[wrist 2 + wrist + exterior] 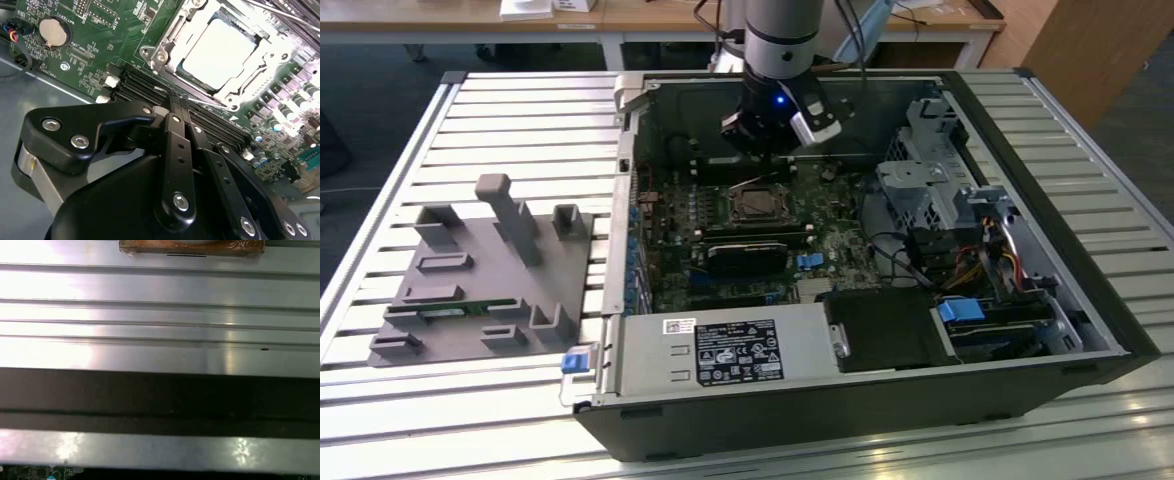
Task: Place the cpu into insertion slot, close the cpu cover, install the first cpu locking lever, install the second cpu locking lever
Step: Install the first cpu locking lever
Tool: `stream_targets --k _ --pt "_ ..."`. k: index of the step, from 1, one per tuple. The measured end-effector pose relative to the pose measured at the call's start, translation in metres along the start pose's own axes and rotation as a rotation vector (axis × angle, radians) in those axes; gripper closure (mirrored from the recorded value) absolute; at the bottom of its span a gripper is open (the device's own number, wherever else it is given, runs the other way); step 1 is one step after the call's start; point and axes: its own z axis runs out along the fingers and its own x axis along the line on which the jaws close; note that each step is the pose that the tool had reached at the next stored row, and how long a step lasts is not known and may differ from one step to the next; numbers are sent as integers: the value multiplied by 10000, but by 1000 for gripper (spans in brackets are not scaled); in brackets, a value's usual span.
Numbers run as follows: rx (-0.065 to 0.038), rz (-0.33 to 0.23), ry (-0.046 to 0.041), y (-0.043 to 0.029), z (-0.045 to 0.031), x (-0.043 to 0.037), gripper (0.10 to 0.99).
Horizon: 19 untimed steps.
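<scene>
Matte black bolted hand (176, 95) clenched empty, smooth silver cpu (218, 53) seated in metal-rimmed insertion slot (165, 52)

**Around the open computer case**

A black computer case (1014, 330) lay open on the slatted metal surface (520, 120). Beneath the claw (767, 150) sat a green motherboard (680, 215), its coin battery (53, 31) off to one side. A grey fixture block (480, 275) stood well apart, outside the case. A labelled power supply (720, 352) lay farther off.
</scene>
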Motion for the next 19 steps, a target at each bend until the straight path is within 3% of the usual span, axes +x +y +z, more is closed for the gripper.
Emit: stream_targets --k 15,19 --pt "1 10 108 -14 157 -46 980" --pt "2 13 119 -15 166 -51 980"
